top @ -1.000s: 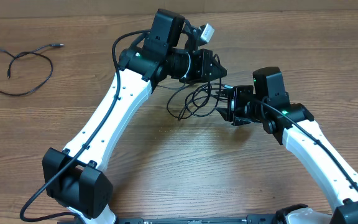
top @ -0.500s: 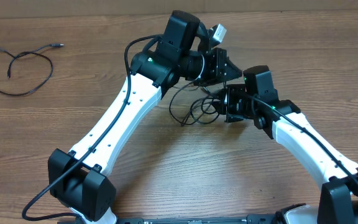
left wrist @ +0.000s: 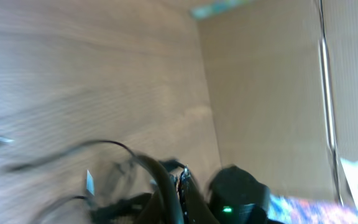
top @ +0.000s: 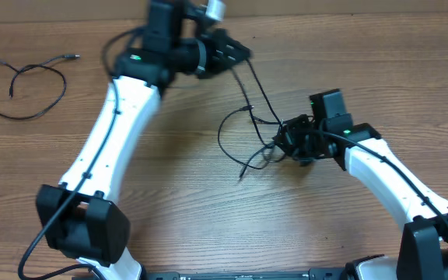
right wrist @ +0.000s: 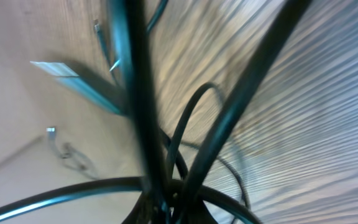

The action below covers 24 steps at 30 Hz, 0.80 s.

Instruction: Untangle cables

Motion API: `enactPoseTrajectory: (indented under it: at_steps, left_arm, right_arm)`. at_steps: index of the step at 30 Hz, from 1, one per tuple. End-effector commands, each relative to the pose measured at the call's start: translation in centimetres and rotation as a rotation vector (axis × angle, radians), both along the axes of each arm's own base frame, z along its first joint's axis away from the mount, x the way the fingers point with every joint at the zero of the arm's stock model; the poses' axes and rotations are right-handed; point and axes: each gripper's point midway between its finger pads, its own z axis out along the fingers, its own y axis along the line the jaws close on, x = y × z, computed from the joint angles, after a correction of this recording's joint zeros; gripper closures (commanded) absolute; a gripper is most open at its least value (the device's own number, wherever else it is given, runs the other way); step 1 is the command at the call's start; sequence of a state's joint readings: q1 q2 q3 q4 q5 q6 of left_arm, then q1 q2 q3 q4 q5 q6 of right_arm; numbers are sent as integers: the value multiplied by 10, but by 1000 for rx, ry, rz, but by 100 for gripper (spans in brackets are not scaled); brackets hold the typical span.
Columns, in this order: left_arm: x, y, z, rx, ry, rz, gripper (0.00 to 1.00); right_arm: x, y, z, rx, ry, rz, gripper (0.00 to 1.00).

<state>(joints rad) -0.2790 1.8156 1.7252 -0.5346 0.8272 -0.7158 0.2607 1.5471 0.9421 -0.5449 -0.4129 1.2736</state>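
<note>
In the overhead view my left gripper is at the back of the table, shut on one thin black cable that runs taut down to the bunch. My right gripper is shut on the bunch of cables, whose loose loops lie on the wood to its left. A third cable lies apart as a loose loop at the far left. The left wrist view is blurred; a black cable curves away from the jaws. The right wrist view shows black cords crossing close at the jaws.
The wooden table carries both arms. A cardboard wall stands along the back edge. My right arm's body with its green light shows in the left wrist view.
My left gripper has swung fast up and to the left, pulling one cable taut out of the bunch. My right gripper has stayed on the bunch, shifting slightly lower. The loops have spread out.
</note>
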Motion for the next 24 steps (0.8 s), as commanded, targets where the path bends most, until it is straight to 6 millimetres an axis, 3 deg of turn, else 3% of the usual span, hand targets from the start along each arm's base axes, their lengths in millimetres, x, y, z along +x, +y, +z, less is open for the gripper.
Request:
enactPoseTrajectory:
  at_steps: [1, 5, 8, 11, 15, 24]
  left_arm:
    - [27, 68, 21, 17, -88, 124, 96]
    - [36, 118, 11, 33, -23, 226, 96]
    - [37, 142, 4, 52, -1, 264, 96]
    - [36, 153, 0, 68, 6, 276, 96]
    - [38, 161, 0, 88, -27, 274, 96]
    - [38, 165, 2, 80, -37, 272, 96]
  right_arm:
    - [-6, -44, -15, -133, -53, 158, 96]
    - [-9, -82, -20, -172, -38, 151, 96]
    - [-12, -113, -24, -199, -4, 94, 96]
    - [-16, -138, -28, -239, 34, 28, 95]
    - [-22, -167, -34, -319, 81, -39, 86]
    - [-29, -190, -38, -419, 120, -78, 77]
